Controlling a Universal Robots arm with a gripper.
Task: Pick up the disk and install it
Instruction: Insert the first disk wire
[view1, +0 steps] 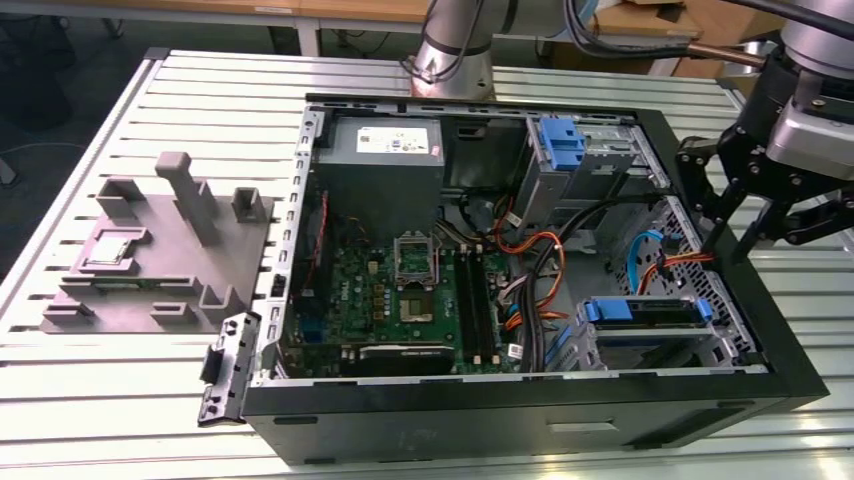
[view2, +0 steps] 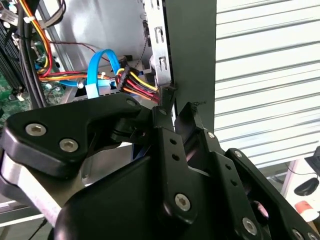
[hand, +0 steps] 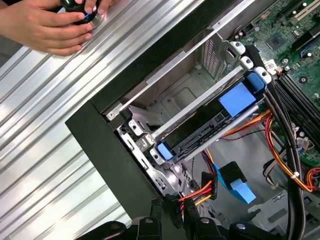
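Observation:
The disk (view1: 645, 312) sits in a metal drive cage inside the open computer case (view1: 534, 425), at the lower part of the exterior view's right. Its blue bracket faces outward. In the first wrist view the disk (hand: 200, 134) lies between the cage rails, with blue bracket ends at both sides. My gripper (view1: 738, 245) hangs over the case's side wall at the exterior view's right, apart from the disk. In the second wrist view the gripper (view2: 179, 107) has its fingertips a little apart with nothing between them, just above the wall's edge and a bundle of coloured wires (view2: 137, 85).
A second blue-bracketed bay (view1: 561, 140) stands at the case's far corner, beside the grey power supply (view1: 384, 140). Orange and blue cables (view1: 534, 270) run over the case floor beside the motherboard. A grey fixture block (view1: 160, 250) sits on the slatted table. A person's hands (hand: 47, 25) rest outside the case.

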